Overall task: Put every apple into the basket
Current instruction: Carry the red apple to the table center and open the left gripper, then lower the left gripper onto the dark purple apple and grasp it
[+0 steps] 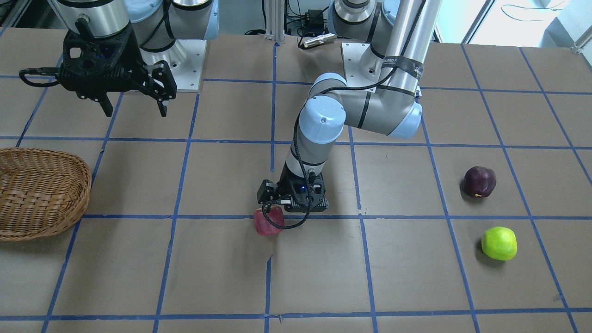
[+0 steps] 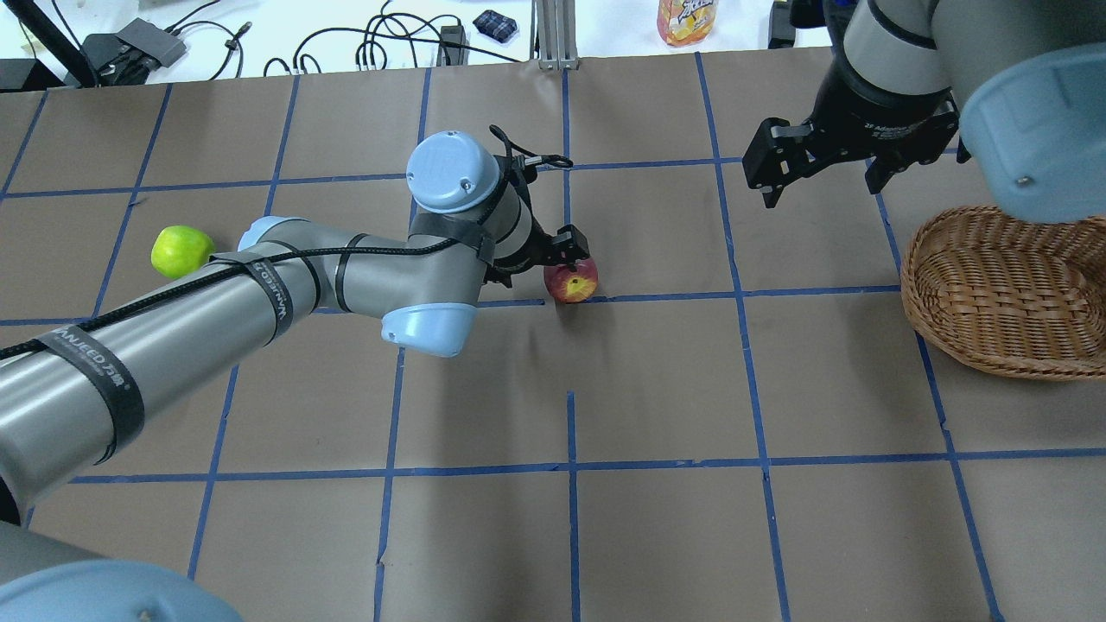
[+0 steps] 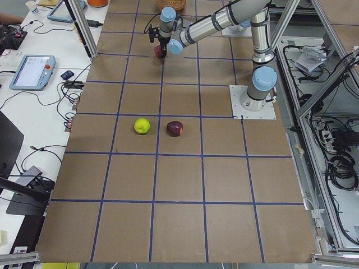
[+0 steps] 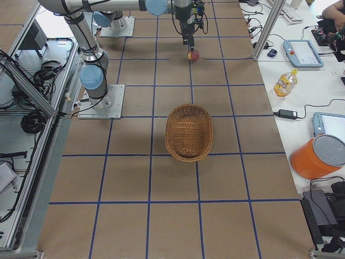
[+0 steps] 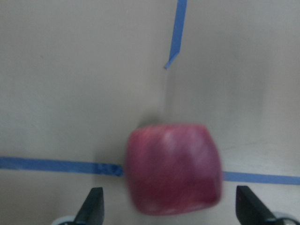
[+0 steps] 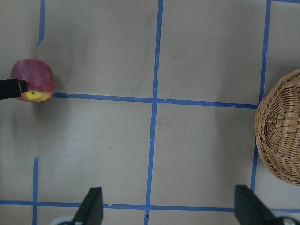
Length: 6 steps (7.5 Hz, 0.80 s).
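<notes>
Red apple (image 5: 173, 168) loose between spread left hand (image 5: 169, 192) | right hand (image 1: 135, 110) spread, holding nothing | basket (image 1: 44, 199): bare wicker

We can read very little here. A black strap (image 2: 89, 373) around the left arm (image 2: 181, 333) carries white letters that look like "VANJEED", followed by marks we cannot make out. In the front-facing view, a strap (image 1: 403, 64) on that arm shows only "JEED" clearly. The body of the right gripper (image 2: 821, 192) has small white print beginning "2F Adapt". The label on the bottle (image 2: 687, 15) is too blurred to read.
</notes>
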Motion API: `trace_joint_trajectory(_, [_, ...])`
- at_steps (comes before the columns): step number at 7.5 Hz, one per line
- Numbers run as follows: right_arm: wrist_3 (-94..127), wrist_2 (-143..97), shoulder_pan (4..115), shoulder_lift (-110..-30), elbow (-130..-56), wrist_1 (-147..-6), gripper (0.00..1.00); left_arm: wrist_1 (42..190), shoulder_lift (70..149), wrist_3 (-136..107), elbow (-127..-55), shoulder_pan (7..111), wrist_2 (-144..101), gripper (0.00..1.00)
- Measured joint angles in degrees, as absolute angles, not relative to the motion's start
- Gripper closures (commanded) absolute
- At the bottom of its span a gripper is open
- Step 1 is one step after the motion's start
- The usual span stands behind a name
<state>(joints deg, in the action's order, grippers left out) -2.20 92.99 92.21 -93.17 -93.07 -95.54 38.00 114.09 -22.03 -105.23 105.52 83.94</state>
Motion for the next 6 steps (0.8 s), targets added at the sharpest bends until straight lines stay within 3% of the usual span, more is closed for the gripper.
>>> trace_joint_trajectory(2, [-2.2,93.0,92.3,-93.2,-93.1,-95.5,0.00,45.5,109.7,-13.2,-104.4,98.8,86.5,0.00])
trace_joint_trajectory(6, [-2.2,93.0,92.2,-93.2,-93.1,-95.5,0.00,58.2,103.0,18.8,-105.3,72.7,92.0,0.00])
